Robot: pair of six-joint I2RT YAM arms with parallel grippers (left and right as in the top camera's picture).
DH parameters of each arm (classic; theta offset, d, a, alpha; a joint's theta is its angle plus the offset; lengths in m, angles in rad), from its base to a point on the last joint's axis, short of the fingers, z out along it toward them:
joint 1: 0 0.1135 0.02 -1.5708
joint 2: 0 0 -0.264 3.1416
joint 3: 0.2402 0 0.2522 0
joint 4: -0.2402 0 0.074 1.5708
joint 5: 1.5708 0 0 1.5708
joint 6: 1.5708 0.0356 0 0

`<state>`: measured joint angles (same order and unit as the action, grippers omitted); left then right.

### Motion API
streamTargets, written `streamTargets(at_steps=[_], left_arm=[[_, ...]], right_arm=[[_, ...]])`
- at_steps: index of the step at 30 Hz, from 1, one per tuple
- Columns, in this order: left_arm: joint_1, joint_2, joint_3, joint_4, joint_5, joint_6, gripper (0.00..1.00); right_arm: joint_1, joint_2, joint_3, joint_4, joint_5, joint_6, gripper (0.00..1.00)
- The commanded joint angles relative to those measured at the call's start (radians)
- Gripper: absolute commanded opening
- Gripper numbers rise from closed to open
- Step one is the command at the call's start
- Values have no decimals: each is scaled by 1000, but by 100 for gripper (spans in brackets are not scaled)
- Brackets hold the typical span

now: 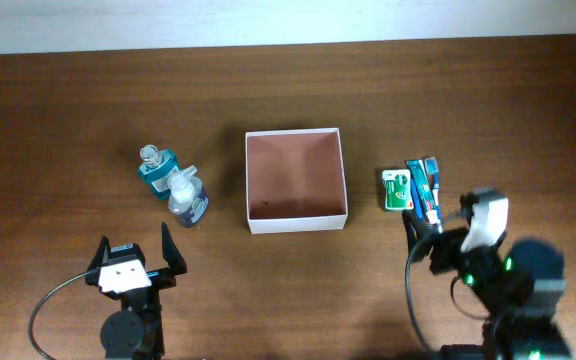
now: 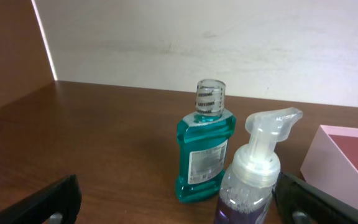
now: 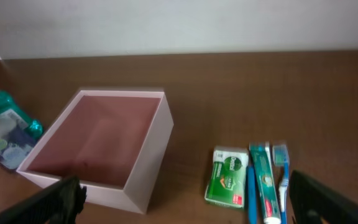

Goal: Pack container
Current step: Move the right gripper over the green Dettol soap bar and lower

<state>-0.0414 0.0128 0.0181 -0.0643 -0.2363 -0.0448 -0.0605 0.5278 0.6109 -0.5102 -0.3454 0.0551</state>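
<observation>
The container (image 1: 297,222), a white square box with a reddish-brown inside, stands open and empty mid-table; it also shows in the right wrist view (image 3: 151,162) and at the right edge of the left wrist view (image 2: 344,155). To its left stand a teal mouthwash bottle (image 1: 156,168) (image 2: 202,155) and a clear pump bottle (image 1: 187,197) (image 2: 253,180) with purple liquid. To its right lie a green soap pack (image 1: 397,190) (image 3: 229,176), a toothpaste tube (image 1: 420,188) (image 3: 263,180) and a blue toothbrush (image 1: 433,185) (image 3: 283,168). My left gripper (image 1: 135,245) (image 2: 176,196) is open just short of the bottles. My right gripper (image 1: 438,222) (image 3: 185,190) is open, near the toothpaste.
Bare brown table (image 1: 298,90) stretches behind and in front of the container. A white wall (image 2: 229,37) borders the far edge. A black cable (image 1: 43,310) loops beside the left arm.
</observation>
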Motion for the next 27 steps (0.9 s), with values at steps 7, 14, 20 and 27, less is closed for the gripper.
streamTargets(at_steps=[7,14,20,27], left_arm=[[5,-6,-9,3,11,16,99],[5,-6,-9,3,11,16,99],[5,-6,-9,3,11,16,99],[5,-6,-9,3,11,16,99]], right_arm=[[-5,526,524,-386,2,13,99],[-5,746,613,-449,-26,13,98],[13,900,612,-476,63,14,98],[153,1007,612,-452,362,14,98]])
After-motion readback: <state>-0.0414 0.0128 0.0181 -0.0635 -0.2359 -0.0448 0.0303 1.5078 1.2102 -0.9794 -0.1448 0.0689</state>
